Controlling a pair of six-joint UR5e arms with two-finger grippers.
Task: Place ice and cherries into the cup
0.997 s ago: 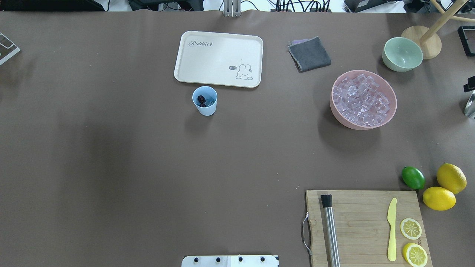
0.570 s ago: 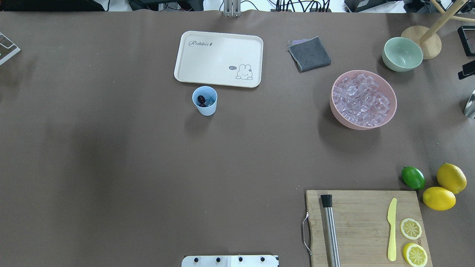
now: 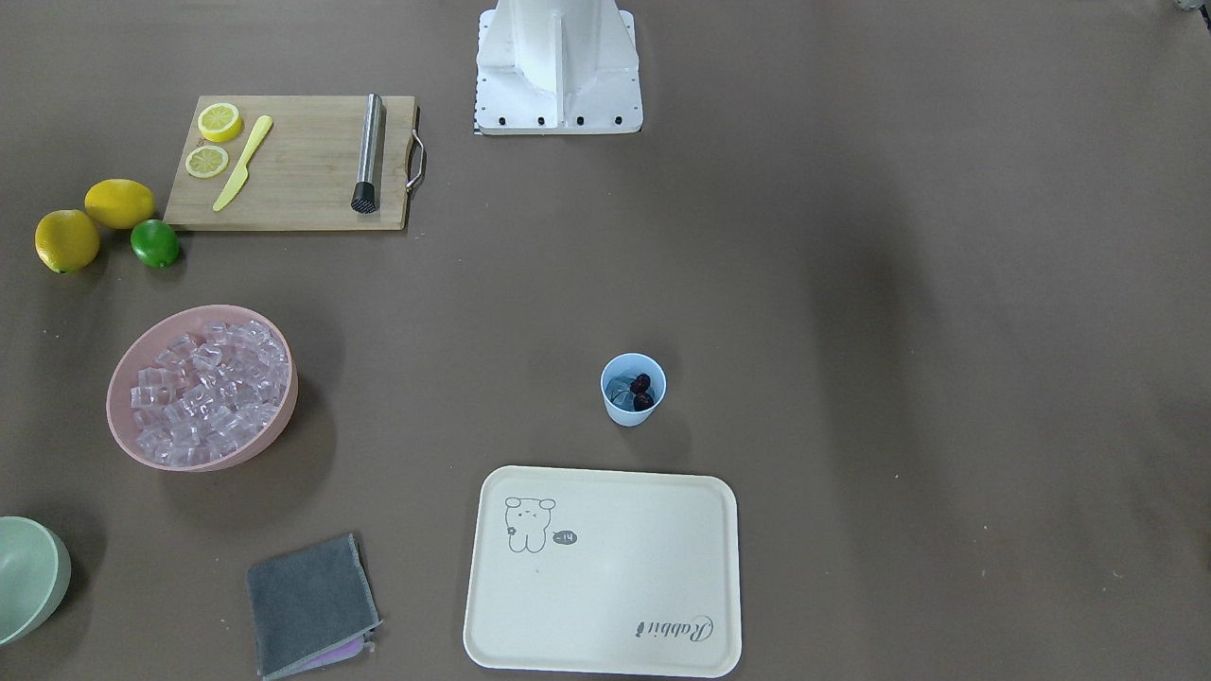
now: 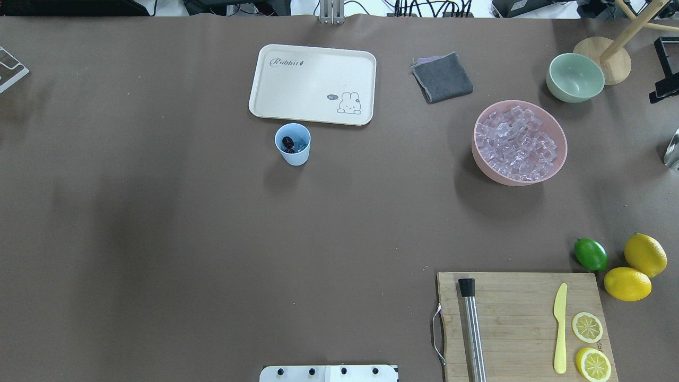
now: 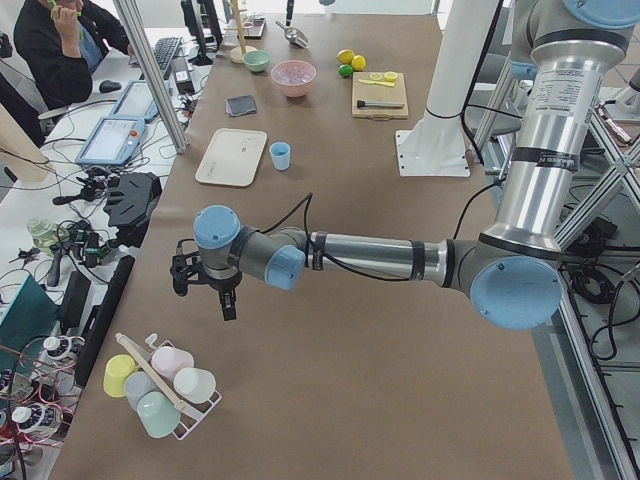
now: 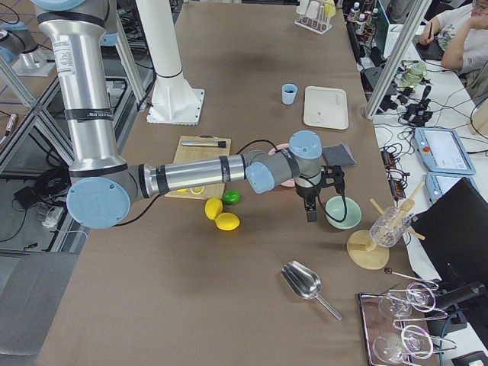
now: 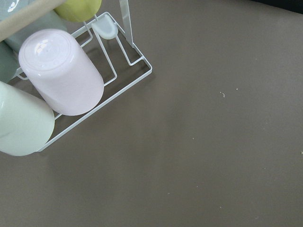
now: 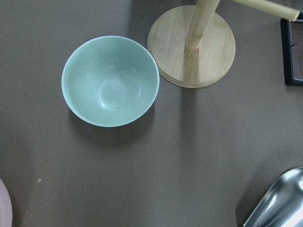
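Note:
The light-blue cup stands on the table just in front of the cream tray; it also shows in the front view. Two dark cherries lie inside it, beside a glassy piece that looks like ice. Most of the ice fills the pink bowl. My right gripper hangs over the pale green bowl; only a black tip of it shows at the overhead view's right edge. My left gripper is far off to the left near a cup rack. I cannot tell either gripper's state.
A cream tray and grey cloth lie at the back. A cutting board holds a muddler, yellow knife and lemon slices; a lime and two lemons sit beside it. A metal scoop and wooden stand are near the green bowl.
The right gripper's black tip at the overhead view's right edge has moved toward the far side of the table. The cup, cherries and bowls have not moved.

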